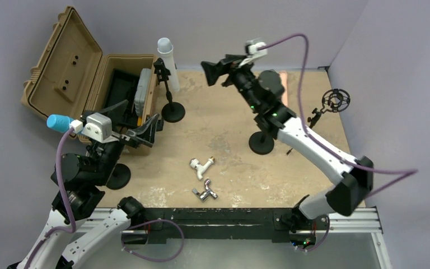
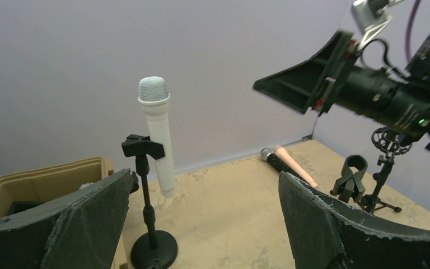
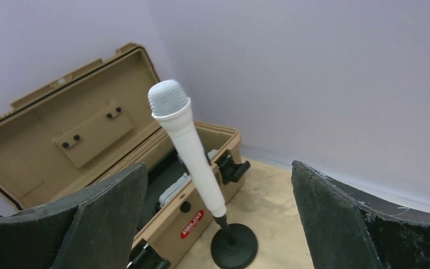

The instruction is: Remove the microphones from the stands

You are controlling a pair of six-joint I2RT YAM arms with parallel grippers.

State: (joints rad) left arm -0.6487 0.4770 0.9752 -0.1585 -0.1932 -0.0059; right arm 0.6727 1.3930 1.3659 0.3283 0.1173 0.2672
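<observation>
A white microphone (image 1: 167,63) stands tilted in the clip of a black round-base stand (image 1: 173,112) at the back, next to the tan case. My right gripper (image 1: 215,70) is open and empty, raised to the right of the microphone and pointing at it. In the right wrist view the microphone (image 3: 189,147) and stand base (image 3: 234,245) lie ahead between the open fingers, still apart from them. My left gripper (image 1: 148,133) is open and empty, in front of the case. In the left wrist view the microphone (image 2: 158,134) and stand (image 2: 146,193) are ahead on the left.
An open tan case (image 1: 84,78) stands at the back left. Pink and black microphones (image 2: 291,163) lie at the back right. An empty stand (image 1: 261,143), a shock-mount stand (image 1: 335,101) and another stand base (image 1: 117,175) are about. Metal fittings (image 1: 202,166) lie mid-table.
</observation>
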